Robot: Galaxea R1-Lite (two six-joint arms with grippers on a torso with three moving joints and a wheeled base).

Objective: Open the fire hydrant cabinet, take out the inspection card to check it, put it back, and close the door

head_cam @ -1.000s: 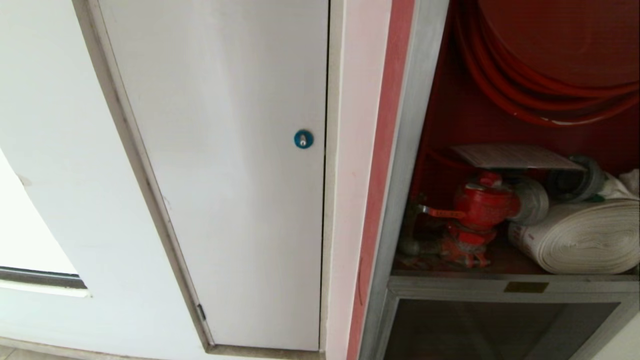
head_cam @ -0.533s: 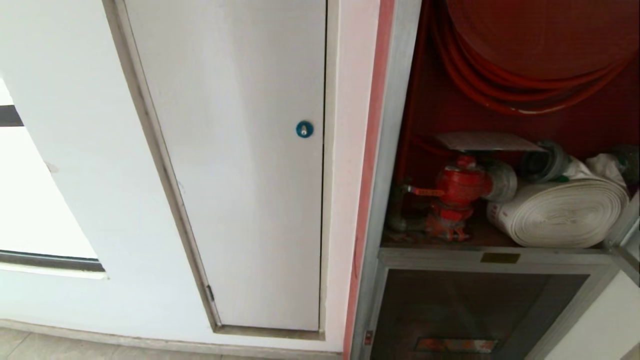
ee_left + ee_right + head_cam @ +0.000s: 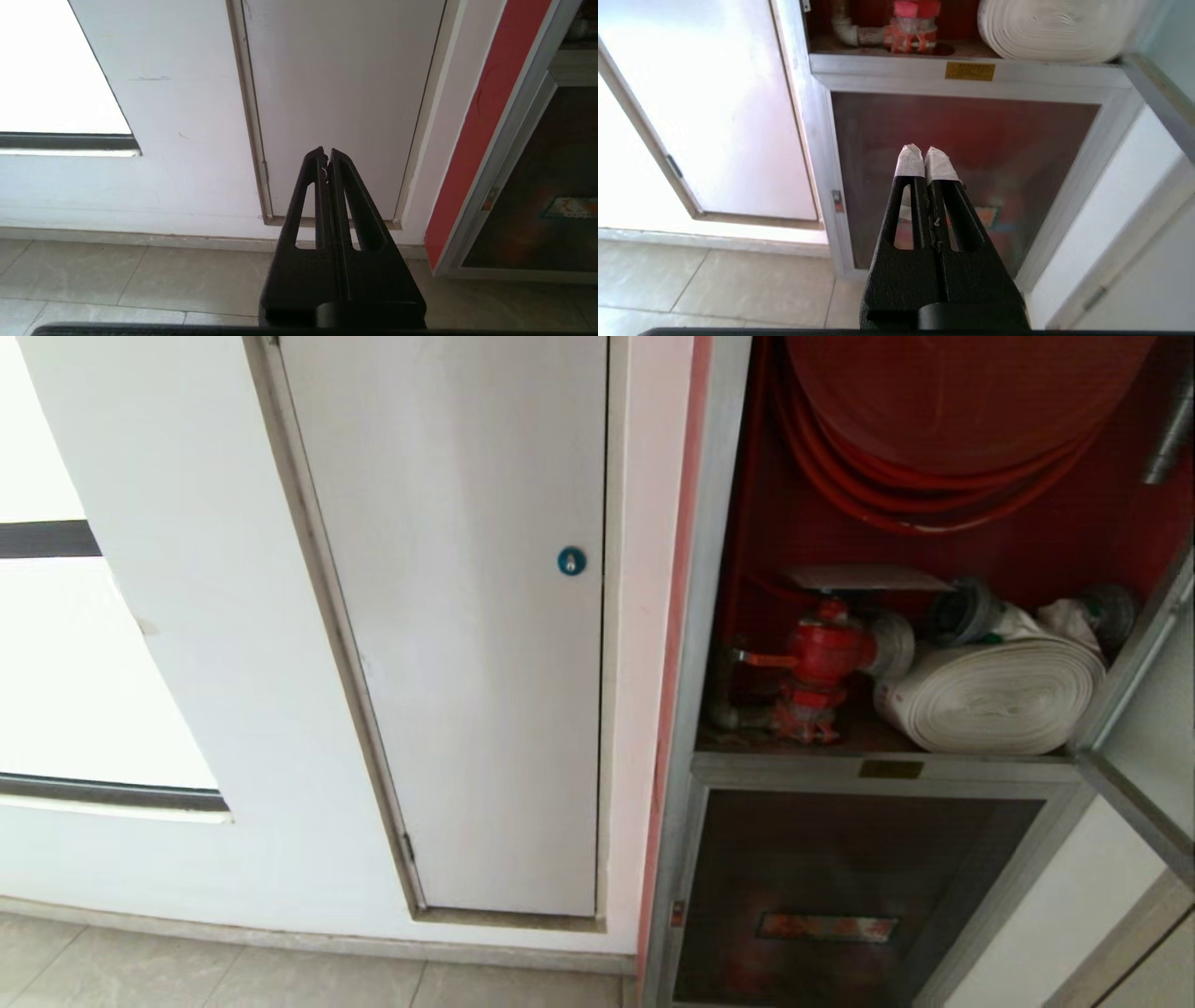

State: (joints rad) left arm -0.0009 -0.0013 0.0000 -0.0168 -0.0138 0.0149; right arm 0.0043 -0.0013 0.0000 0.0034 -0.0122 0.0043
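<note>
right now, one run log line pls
cabinet open | card atop valve | left gripper shut, empty | right gripper shut, empty

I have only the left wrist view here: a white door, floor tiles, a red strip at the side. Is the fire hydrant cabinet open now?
Observer: Yes. In the head view the fire hydrant cabinet stands open, with the door swung out on the right.
Operator: Where is the inspection card?
Observer: The inspection card lies flat on top of the red hydrant valve, inside the cabinet.
Operator: Does the right gripper hold anything?
Observer: No. The right gripper has its jaws shut and empty, and it points at the lower dark panel.
</note>
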